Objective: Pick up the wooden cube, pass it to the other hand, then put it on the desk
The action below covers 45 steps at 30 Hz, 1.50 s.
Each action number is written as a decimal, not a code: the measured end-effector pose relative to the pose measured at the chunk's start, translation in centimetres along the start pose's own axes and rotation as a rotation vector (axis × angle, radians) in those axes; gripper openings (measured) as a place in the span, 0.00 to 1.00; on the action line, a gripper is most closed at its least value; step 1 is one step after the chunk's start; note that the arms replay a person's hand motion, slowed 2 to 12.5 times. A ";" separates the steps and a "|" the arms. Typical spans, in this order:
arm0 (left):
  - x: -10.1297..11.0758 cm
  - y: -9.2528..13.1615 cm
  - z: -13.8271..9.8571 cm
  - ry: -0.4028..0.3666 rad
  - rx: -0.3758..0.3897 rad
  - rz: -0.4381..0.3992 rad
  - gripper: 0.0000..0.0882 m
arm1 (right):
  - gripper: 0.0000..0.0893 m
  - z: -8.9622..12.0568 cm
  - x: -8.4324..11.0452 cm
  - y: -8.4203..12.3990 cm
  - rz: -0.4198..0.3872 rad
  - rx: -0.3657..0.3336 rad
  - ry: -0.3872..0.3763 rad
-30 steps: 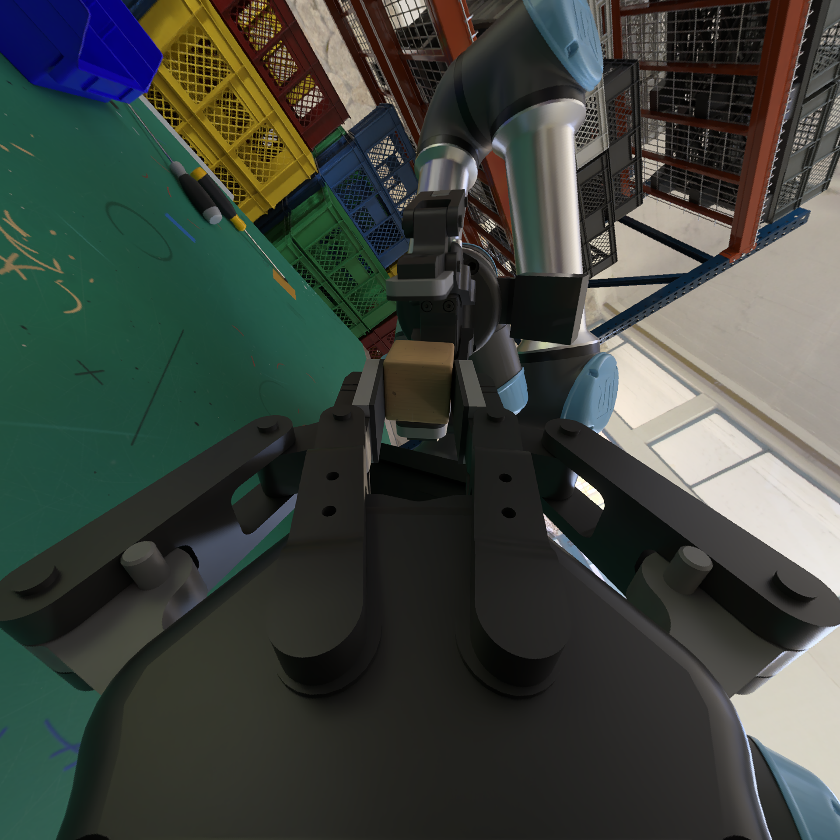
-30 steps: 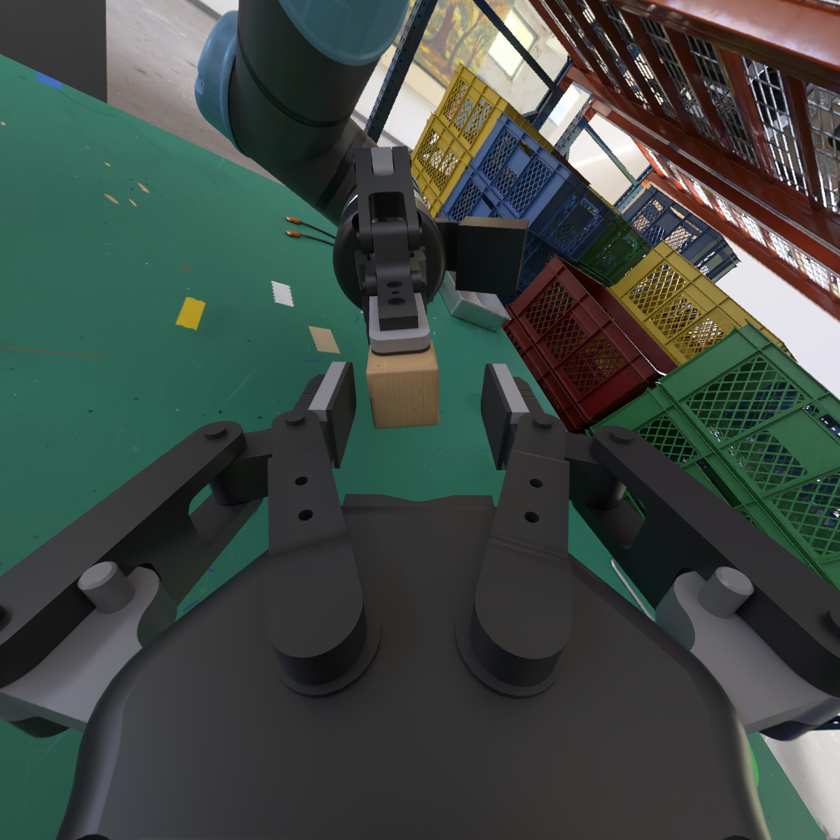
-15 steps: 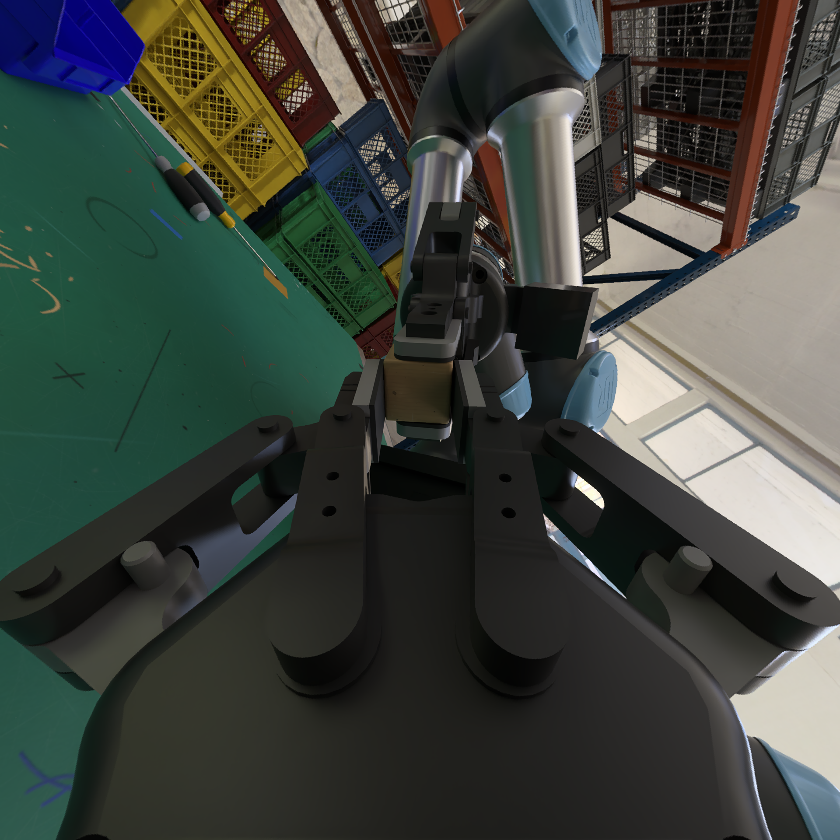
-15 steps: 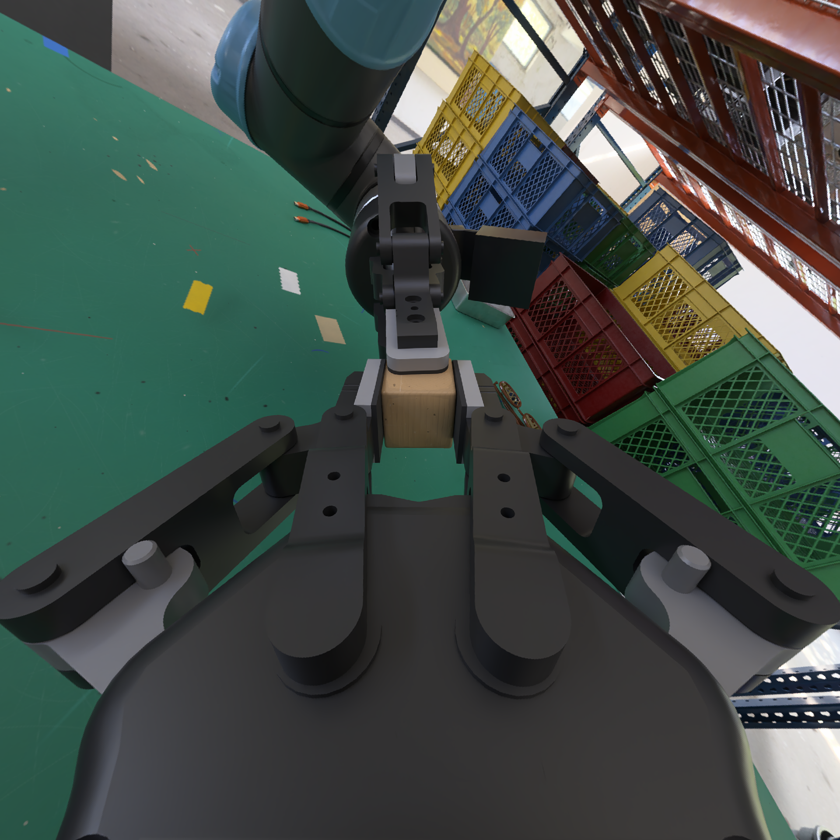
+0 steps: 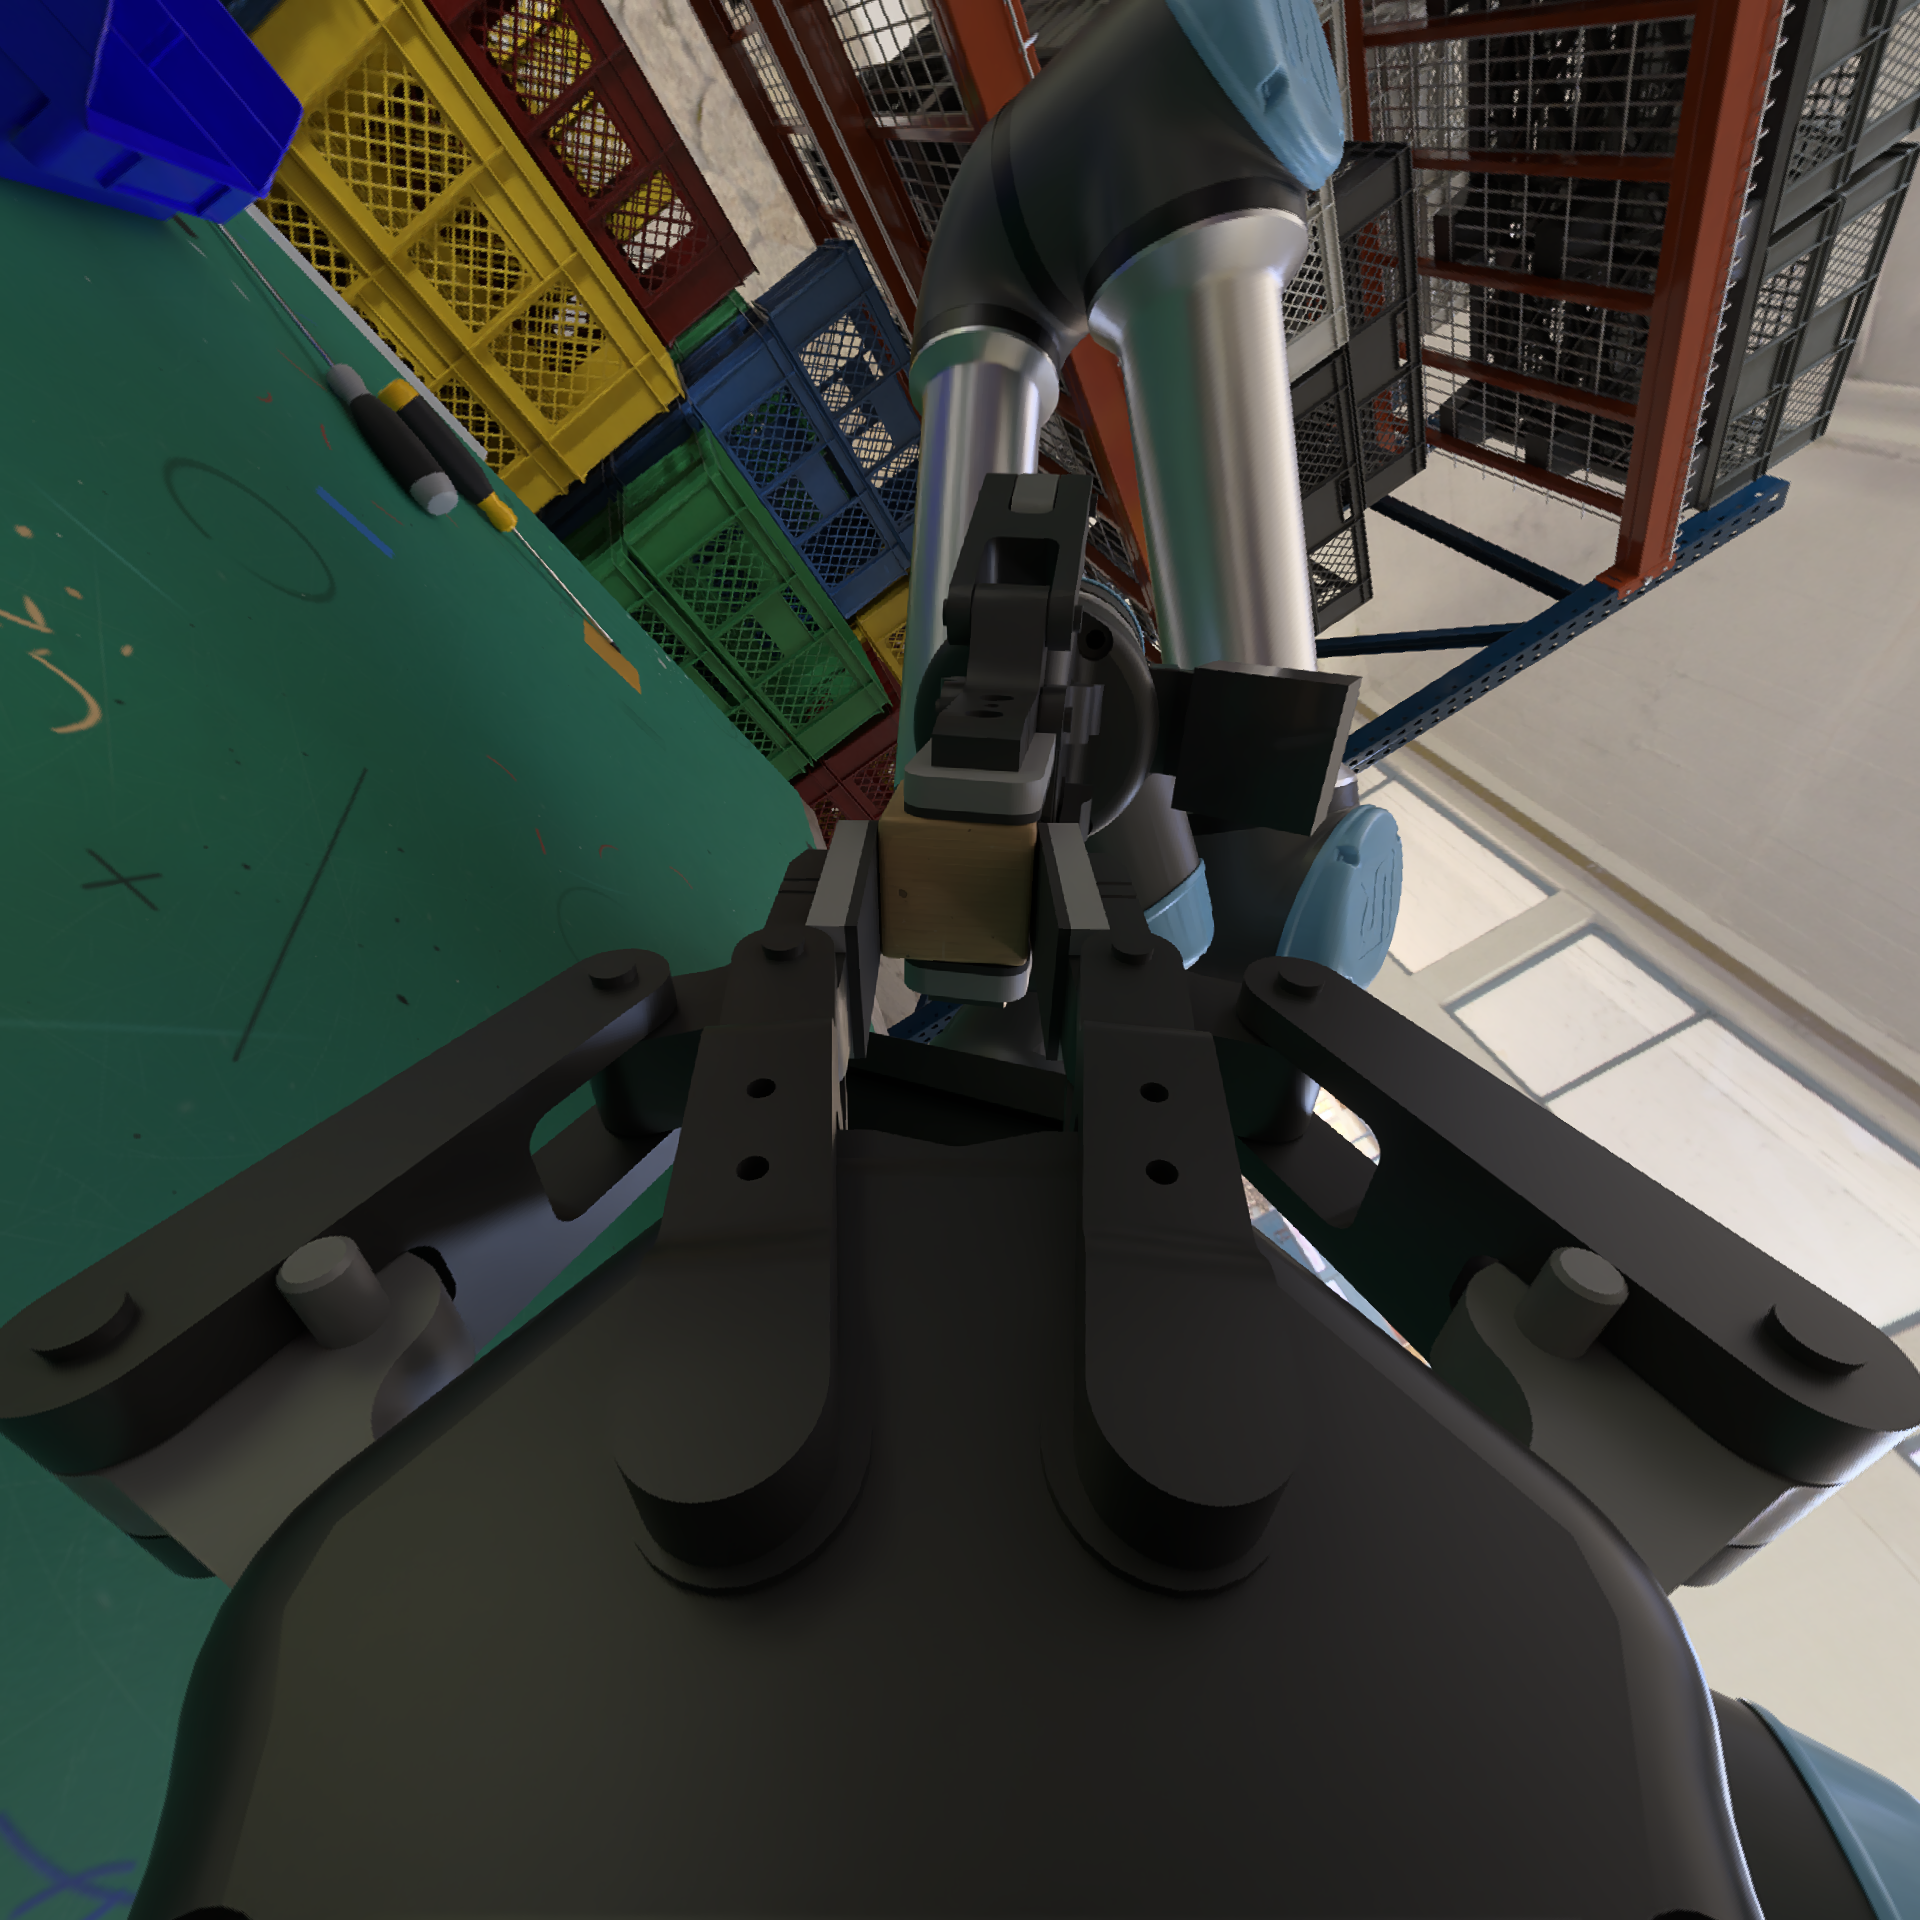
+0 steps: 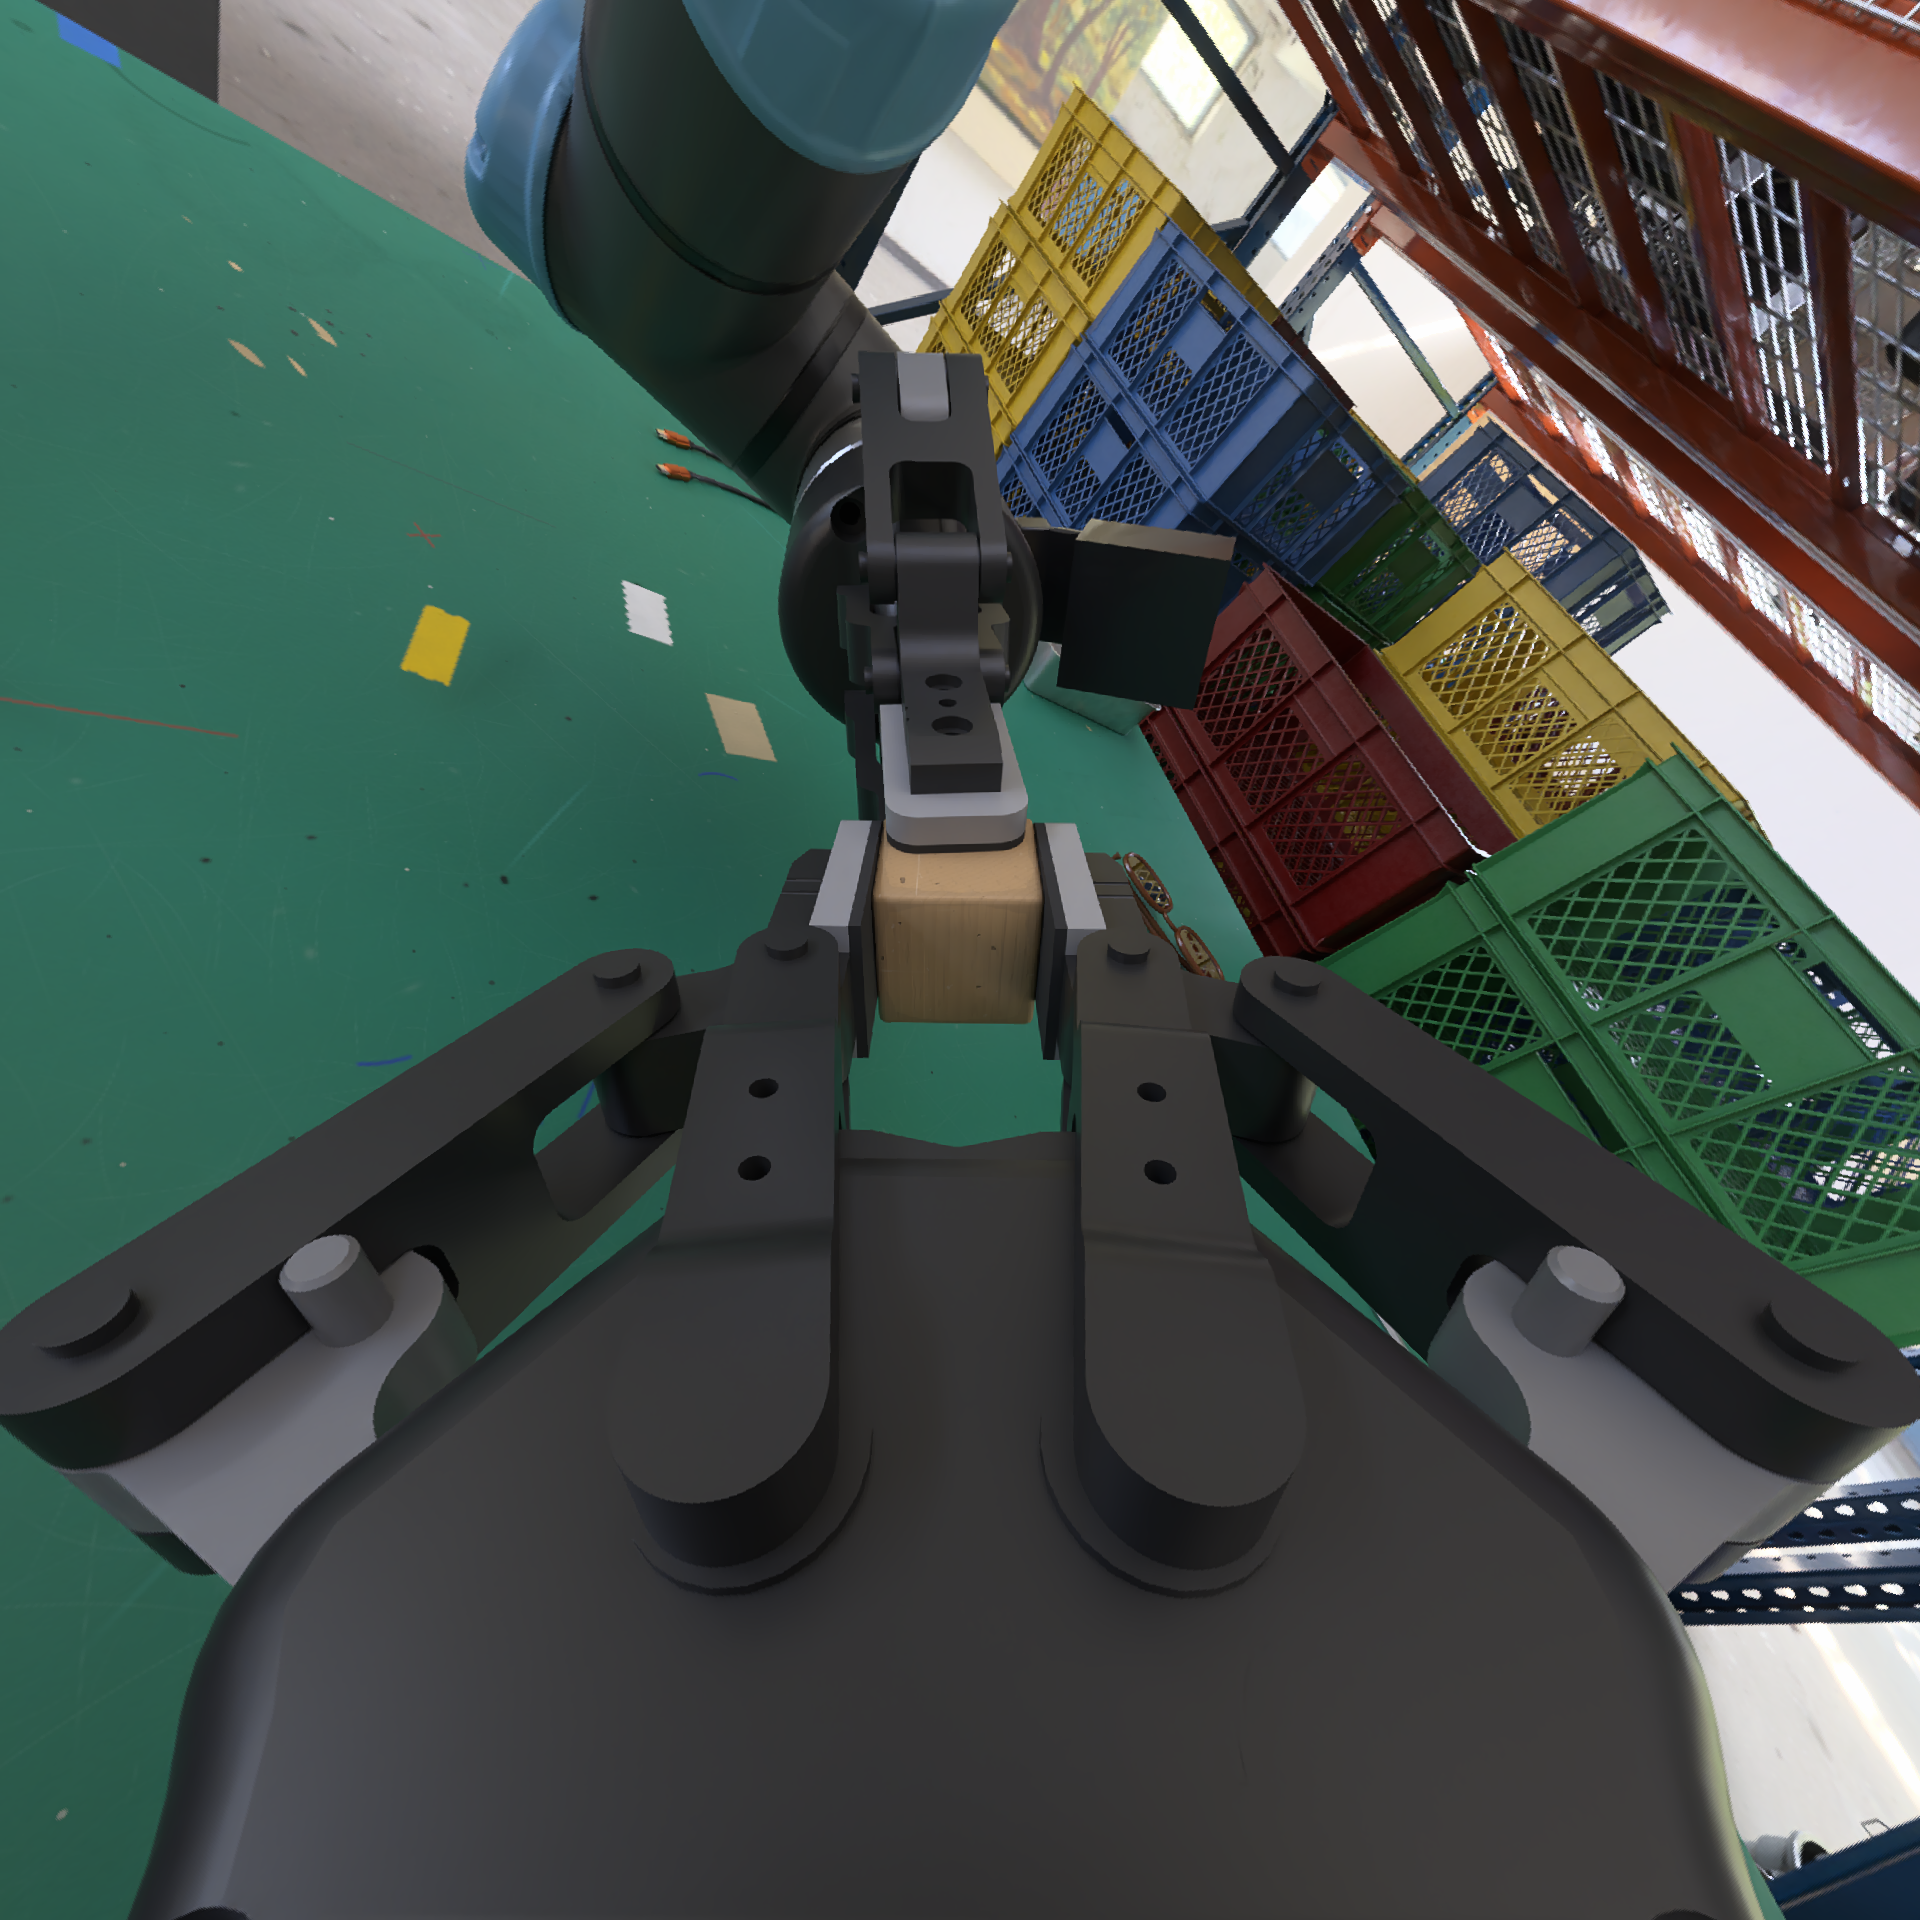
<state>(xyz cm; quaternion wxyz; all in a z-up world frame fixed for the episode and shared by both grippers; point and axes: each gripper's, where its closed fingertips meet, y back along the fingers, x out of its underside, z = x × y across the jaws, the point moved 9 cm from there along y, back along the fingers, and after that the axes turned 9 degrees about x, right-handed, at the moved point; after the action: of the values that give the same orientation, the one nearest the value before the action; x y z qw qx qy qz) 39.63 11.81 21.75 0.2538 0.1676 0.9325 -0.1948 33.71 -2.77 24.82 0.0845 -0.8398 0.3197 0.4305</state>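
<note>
The wooden cube (image 5: 956, 894) is held in the air above the green desk (image 5: 260, 831). My left gripper (image 5: 954, 906) is shut on the cube's left and right faces. In the left wrist view, the right gripper's fingers (image 5: 982, 727) press on the cube from above and below. In the right wrist view, my right gripper (image 6: 956, 920) is shut on the cube (image 6: 956, 951) from both sides. The left gripper's finger (image 6: 945, 758) lies on the cube's top face, and its other finger is hidden behind the cube.
Two screwdrivers (image 5: 416, 447) and a blue bin (image 5: 135, 94) lie near the desk's far edge. Coloured mesh crates (image 6: 1662, 987) stand beyond the desk, under red shelving. Tape patches (image 6: 436, 644) and a small brown chain (image 6: 1164, 904) lie on the desk (image 6: 312, 831).
My right gripper moved in around the cube and shut on it. One second ago it was open and a little short of the cube. The left gripper has kept its hold throughout.
</note>
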 end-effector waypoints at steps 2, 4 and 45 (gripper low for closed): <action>-0.1 -0.1 0.0 -0.006 -0.001 -0.002 0.29 | 0.28 -0.1 0.1 0.2 0.001 0.005 0.003; -0.2 -0.1 0.0 -0.014 -0.006 -0.004 0.28 | 0.28 -0.3 0.2 0.4 0.003 0.012 0.004; -2.5 1.6 -2.8 -0.368 -0.904 0.197 0.52 | 0.28 -7.3 10.2 6.8 0.568 0.096 -0.236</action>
<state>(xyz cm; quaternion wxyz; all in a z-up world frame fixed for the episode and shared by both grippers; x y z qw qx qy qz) 41.15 13.91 24.87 0.4787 0.0909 0.8431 0.2276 38.79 -15.88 22.34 0.0370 -0.6563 0.5496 0.5156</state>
